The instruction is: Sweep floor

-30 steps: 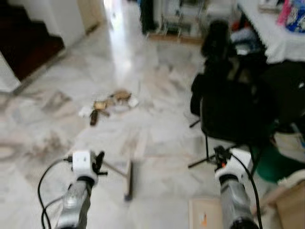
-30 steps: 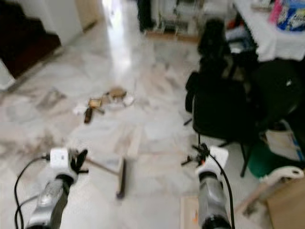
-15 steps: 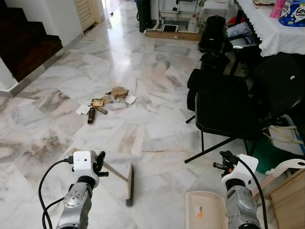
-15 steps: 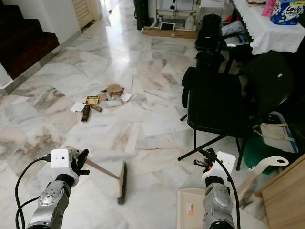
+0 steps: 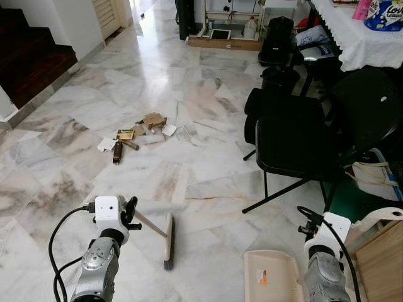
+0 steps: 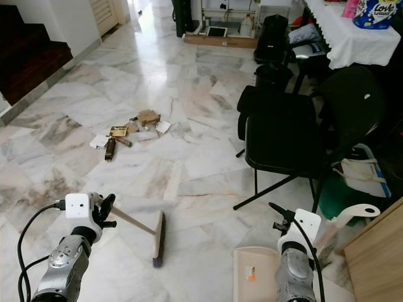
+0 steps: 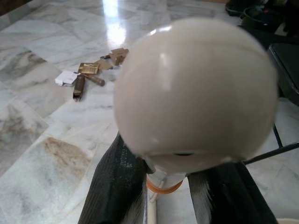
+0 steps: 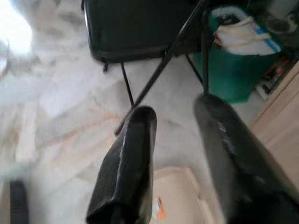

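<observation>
A small pile of litter [image 5: 143, 129], cardboard scraps and papers with a brown tube [image 5: 117, 152], lies on the marble floor ahead and to the left. My left gripper [image 5: 131, 217] is shut on the broom's wooden handle [image 5: 151, 224]. The handle's rounded cream end [image 7: 196, 93] sits between the black fingers [image 7: 117, 186]. The broom head [image 5: 168, 242] rests on the floor well short of the litter. My right gripper [image 8: 180, 140] stands open, with floor showing between its fingers. A cream dustpan [image 5: 271, 280] lies just left of the right arm [image 5: 324, 264].
A black folding chair [image 5: 293, 141] draped with dark cloth stands ahead on the right, with a green bin [image 5: 352, 201] and a wooden board [image 5: 384, 264] beside it. Dark stairs [image 5: 31, 56] rise at the far left. A white-clothed table [image 5: 371, 44] sits at the back right.
The blurred picture has turned sharp and the view has shifted a little. My right arm has drifted slightly right and lower. The left gripper still holds the broom.
</observation>
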`<state>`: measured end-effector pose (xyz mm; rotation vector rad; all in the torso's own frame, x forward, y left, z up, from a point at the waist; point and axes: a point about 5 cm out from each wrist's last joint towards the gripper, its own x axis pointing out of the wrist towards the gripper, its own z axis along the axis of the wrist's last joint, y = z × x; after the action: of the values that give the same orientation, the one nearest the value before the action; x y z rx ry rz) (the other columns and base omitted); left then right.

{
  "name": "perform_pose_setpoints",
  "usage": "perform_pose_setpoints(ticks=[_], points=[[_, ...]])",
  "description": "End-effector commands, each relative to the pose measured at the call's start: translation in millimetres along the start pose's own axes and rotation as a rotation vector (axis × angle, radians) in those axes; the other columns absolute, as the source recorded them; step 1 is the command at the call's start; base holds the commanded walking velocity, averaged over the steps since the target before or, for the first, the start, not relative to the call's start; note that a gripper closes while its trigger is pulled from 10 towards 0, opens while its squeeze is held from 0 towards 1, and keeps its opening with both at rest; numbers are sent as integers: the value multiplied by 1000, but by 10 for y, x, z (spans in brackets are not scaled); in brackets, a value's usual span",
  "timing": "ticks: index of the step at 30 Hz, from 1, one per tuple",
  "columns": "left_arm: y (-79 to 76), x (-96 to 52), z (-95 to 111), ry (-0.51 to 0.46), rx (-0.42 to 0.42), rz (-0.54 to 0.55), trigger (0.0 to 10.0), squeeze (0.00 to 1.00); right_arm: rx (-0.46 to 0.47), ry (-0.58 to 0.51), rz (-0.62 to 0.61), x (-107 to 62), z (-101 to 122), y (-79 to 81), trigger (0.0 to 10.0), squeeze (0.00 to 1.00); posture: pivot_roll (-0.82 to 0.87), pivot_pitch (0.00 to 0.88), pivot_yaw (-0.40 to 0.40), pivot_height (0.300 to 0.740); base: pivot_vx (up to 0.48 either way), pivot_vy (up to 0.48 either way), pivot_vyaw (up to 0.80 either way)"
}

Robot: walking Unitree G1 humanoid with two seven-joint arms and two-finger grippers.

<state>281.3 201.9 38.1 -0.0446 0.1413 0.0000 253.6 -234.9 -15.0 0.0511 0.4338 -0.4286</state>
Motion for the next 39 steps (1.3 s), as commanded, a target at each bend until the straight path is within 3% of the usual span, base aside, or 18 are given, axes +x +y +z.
perform_pose_setpoints(ticks=[1, 2, 5, 19, 25, 27, 28, 29, 32, 35, 39], points=[[26, 20, 33, -6, 14, 2, 10000, 0, -52, 93, -35, -12, -117, -16, 10000, 1000, 6, 26, 40, 740, 0, 0, 0], [25, 18, 30, -5, 13, 2, 10000, 0, -51, 171, -88, -26, -208, -80, 10000, 1000, 7, 23, 38, 740, 0, 0, 0], [28, 19, 25, -3, 13, 2, 10000, 0, -92, 233, -116, -45, -285, -134, 10000, 1000, 7, 22, 38, 740, 0, 0, 0], [6, 25, 13, 5, 8, -9, 10000, 0, -235, 313, -329, -68, -323, -465, 10000, 1000, 4, 34, 40, 740, 0, 0, 0], [7, 24, 8, 8, 7, -12, 10000, 0, -186, 321, -329, -74, -332, -449, 10000, 1000, 6, 37, 42, 740, 0, 0, 0], [5, 24, 7, 8, 6, -14, 10000, 0, -84, 301, -311, -58, -305, -386, 10000, 1000, 9, 37, 42, 740, 0, 0, 0], [5, 25, 7, 9, 6, -16, 10000, 0, -9, 284, -296, -43, -274, -343, 10000, 627, 9, 37, 42, 740, 0, 0, 0], [5, 25, 6, 10, 6, -17, 10000, 0, 43, 256, -296, -27, -231, -331, 10000, 0, 9, 37, 42, 740, 0, 0, 0], [7, 28, 6, 12, 6, -20, 10000, 0, 16, 217, -337, -8, -153, -362, 10000, 0, 7, 39, 47, 740, 0, 0, 0], [6, 29, 6, 14, 6, -24, 10000, 0, 50, 178, -378, 10, -78, -402, 10000, 0, 8, 39, 49, 740, 0, 0, 0], [-2, 34, 6, 16, 4, -32, 10000, 0, 11, 153, -492, 10, -6, -547, 10000, 0, 8, 37, 51, 740, 0, 0, 0]])
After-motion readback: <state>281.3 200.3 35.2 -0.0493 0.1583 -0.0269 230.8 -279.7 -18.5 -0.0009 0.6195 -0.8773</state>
